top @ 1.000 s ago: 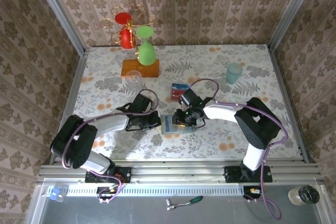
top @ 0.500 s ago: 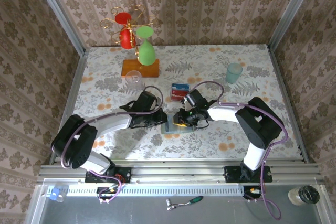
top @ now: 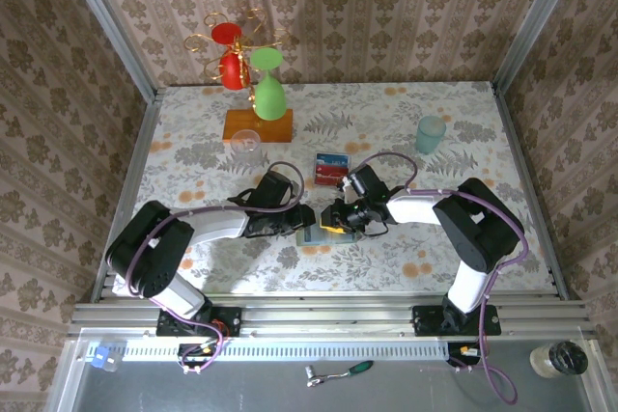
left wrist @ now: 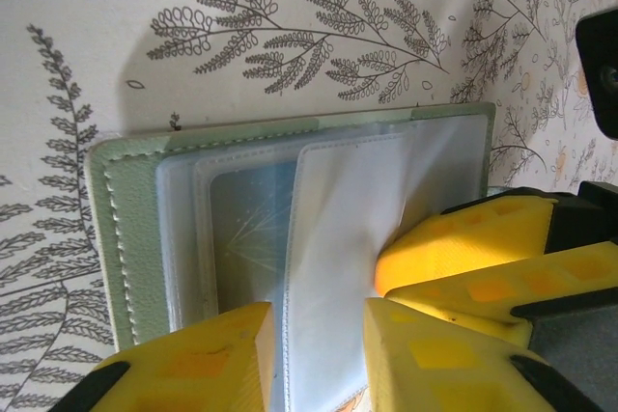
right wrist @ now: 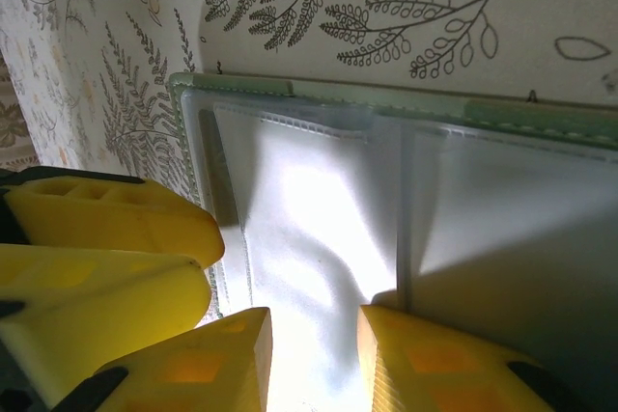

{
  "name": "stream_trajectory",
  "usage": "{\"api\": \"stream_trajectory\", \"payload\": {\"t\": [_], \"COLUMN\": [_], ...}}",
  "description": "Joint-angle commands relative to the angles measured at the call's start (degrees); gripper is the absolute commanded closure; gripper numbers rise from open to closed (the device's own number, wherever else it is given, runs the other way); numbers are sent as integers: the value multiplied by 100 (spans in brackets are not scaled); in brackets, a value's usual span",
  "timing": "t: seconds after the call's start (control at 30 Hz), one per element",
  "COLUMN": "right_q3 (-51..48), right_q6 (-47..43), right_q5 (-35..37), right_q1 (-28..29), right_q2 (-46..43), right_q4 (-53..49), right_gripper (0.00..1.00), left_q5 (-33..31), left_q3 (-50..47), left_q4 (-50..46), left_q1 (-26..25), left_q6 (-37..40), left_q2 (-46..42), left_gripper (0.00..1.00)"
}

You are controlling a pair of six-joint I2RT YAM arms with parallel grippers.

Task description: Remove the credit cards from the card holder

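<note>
At edges of the card holder (left wrist: 106,238), left hand (left wrist: 317,320) and right hand (right wrist: 311,320) seem slightly spread astride clear sleeves (left wrist: 338,200).

Floral-print tabletop (top: 386,108). Open sage-green card holder (top: 310,234) centre-front. Small red-and-blue pack (top: 331,170) just behind it. Teal cup (top: 431,133) back right. Wooden stand base (top: 259,126) back left, small clear glass (top: 246,142) just beside.

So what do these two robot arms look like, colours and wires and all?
The left arm and right arm match: black joints, white links, a purple cable looping along each. The left gripper and right gripper each have two yellow-orange fingers with black backing.
</note>
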Motion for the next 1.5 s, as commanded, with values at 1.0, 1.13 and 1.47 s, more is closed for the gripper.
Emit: {"api": "stream_trajectory", "payload": {"t": [1.0,1.13,1.47], "right_q3": [-265,-282,-335], "right_q6": [177,188,203], "right_q5": [-318,-313,-348], "right_q1": [-107,-107,-148], "right_q2": [114,126,183], "right_q4": [387,412,506], "right_gripper": [70,70,70], "left_q5": [152,99,-257], "left_q3": [19,30,131], "left_q4": [264,177,-453], "left_q1": [-88,-93,-93], "left_q6": [-175,-174,-51], "left_q2": [274,177,-51], "left_gripper": [74,74,66]}}
